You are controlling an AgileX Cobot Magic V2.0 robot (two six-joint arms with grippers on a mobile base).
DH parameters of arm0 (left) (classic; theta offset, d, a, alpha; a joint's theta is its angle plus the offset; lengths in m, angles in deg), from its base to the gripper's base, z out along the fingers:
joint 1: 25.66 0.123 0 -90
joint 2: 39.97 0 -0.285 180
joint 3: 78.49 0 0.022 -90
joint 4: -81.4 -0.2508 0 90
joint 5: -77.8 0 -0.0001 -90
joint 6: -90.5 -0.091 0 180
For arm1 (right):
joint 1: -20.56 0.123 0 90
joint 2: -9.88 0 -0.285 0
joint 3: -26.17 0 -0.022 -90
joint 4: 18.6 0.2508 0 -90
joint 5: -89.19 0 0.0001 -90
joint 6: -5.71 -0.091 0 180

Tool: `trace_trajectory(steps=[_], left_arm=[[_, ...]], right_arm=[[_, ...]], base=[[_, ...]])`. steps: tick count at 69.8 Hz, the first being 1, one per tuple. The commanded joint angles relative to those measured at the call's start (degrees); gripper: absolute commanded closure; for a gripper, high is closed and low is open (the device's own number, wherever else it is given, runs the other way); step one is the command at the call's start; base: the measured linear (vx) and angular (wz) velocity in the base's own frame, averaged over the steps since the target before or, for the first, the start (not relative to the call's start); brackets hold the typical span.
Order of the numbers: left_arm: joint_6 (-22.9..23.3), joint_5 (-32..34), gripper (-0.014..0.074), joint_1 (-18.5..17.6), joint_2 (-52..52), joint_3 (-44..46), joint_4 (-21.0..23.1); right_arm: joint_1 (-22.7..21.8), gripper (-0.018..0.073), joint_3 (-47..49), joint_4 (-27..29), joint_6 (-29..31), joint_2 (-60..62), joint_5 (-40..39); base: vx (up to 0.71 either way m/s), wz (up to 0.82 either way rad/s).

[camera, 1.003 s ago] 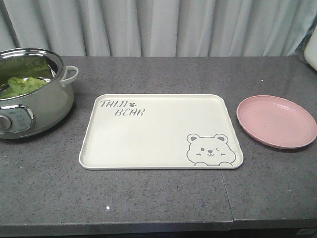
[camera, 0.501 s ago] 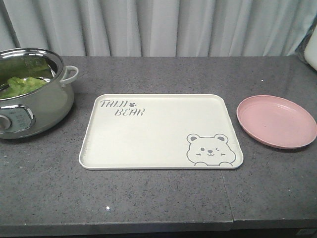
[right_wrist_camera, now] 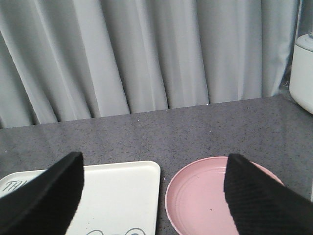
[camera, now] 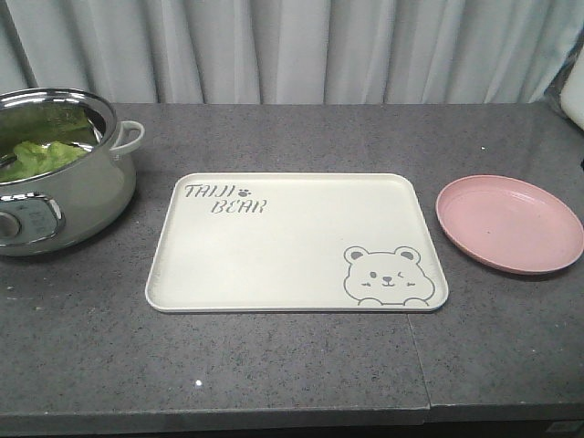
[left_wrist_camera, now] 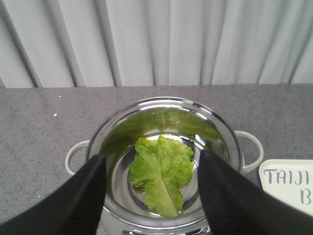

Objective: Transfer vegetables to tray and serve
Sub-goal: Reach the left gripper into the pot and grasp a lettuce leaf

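Observation:
The vegetables [left_wrist_camera: 164, 174] are one bright green lettuce leaf with a pale midrib, lying flat on the bottom of a shiny steel pot [left_wrist_camera: 110, 134]. In the front view the leaf [camera: 41, 153] shows over the pot's rim [camera: 108, 114] at the far left. My left gripper [left_wrist_camera: 152, 159] is open in front of the pot, its fingers apart from the leaf. The cream tray [camera: 292, 242] with the bear drawing lies at the table's middle, nothing on it. My right gripper [right_wrist_camera: 154, 159] is open, held back from the tray [right_wrist_camera: 122, 196] and pink plate [right_wrist_camera: 195, 205].
The pink plate [camera: 509, 224] sits right of the tray. The pot has pale handles [camera: 130, 134] and a control panel [camera: 23, 222]. A white appliance [right_wrist_camera: 303, 73] stands at the far right edge. Grey curtains [camera: 292, 46] hang behind the dark stone counter [camera: 274, 365].

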Motion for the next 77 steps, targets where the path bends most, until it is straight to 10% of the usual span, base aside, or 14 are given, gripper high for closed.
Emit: trace_trajectory(steps=[1, 27, 77], left_arm=[[-2.09, 0.06, 0.0184, -0.16, 4.04, 7.65, 0.78], [-3.60, -16.18, 0.0184, -0.11, 25.66, 28.43, 0.34], [-9.69, -17.14, 0.0184, 5.80, 41.07, 29.04, 12.07]], right_arm=[[0.04, -0.0003, 1.97, -0.50, 0.21, -0.20, -3.09], [0.04, -0.0003, 1.97, -0.50, 0.21, -0.20, 2.22], [0.04, -0.0003, 1.97, 0.68, 0.21, -0.20, 5.40]], base=[[0.00, 0.00], [0.00, 0.00], [0.00, 0.00]])
